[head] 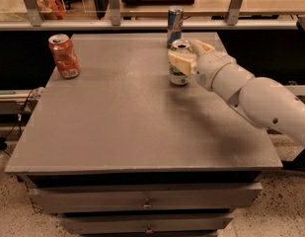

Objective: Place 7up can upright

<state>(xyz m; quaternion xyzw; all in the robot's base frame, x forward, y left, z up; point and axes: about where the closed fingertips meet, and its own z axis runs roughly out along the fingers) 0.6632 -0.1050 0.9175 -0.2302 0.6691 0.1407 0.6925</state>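
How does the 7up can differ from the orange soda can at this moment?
The 7up can is silvery-white with green markings; the orange soda can is orange. The 7up can is being released by the gripper, just right of centre on the table; the orange soda can stands free, far left. Both are upright.

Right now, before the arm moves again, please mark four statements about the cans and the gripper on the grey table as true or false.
1. The two-finger gripper is opening around the silvery-white aluminium 7up can with green markings. True.
2. That 7up can lies on its side. False: it is upright.
3. The tall slim blue-and-silver can stands behind the 7up can, near the far edge of the grey table. True.
4. The orange can lies right next to the gripper. False: the orange soda can stands upright near the table's far left corner, well apart from the gripper.
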